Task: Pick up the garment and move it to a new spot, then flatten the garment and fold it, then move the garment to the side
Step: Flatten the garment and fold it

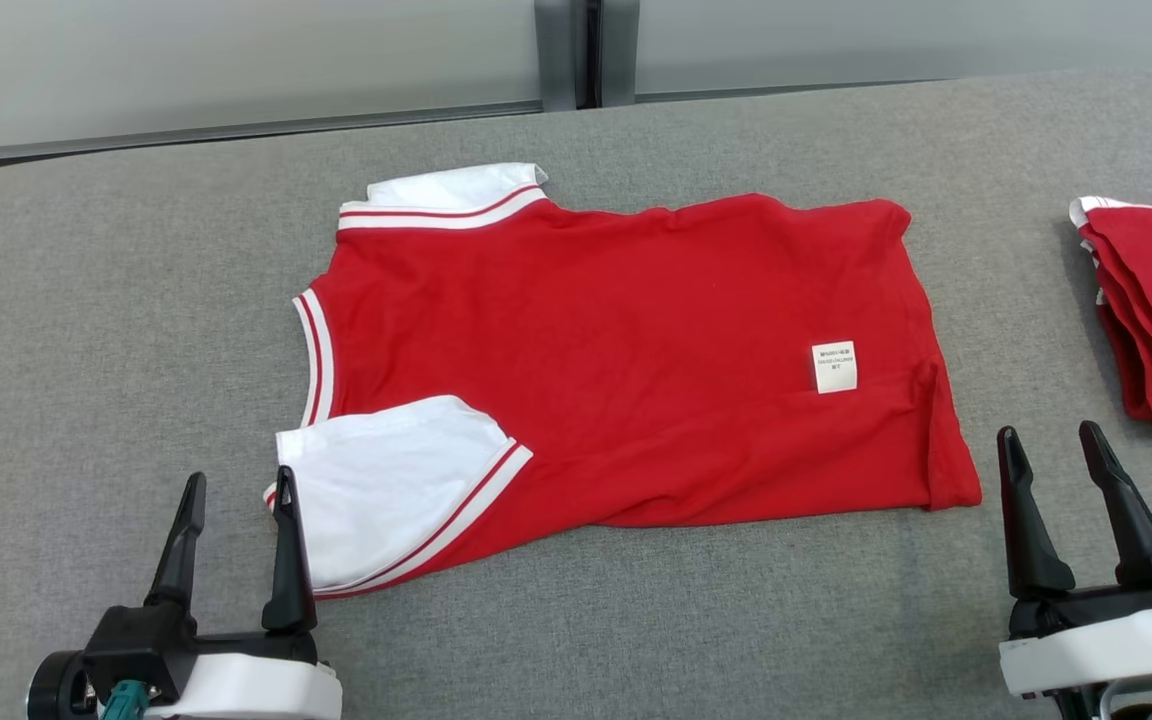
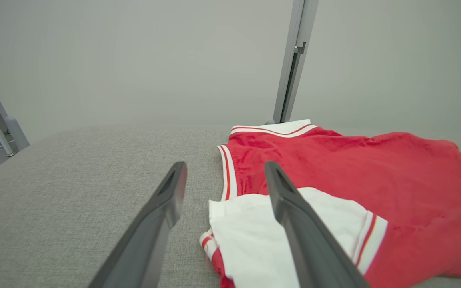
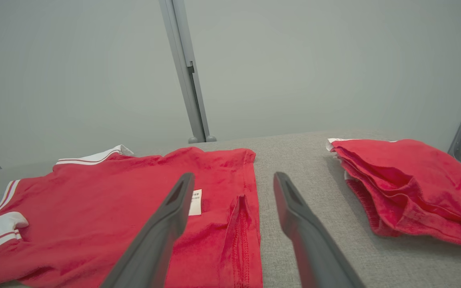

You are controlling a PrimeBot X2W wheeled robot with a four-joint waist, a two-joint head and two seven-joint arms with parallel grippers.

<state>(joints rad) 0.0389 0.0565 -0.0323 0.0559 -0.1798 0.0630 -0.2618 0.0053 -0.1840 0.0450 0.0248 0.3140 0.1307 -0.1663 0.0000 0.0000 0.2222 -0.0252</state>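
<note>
Garment [image 1: 616,360], soft light floppy red shirt, lies flat mid tabletop [image 1: 86,300], left end effector [image 1: 241,480] and right end effector [image 1: 1049,430] both wide and empty by near edge, so probably pinch near-edge hem corner and white sleeve [image 1: 386,480].

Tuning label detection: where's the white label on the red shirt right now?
In the head view, the white label sits on the red shirt near its right-hand hem, just up and left of the open right gripper.
</note>
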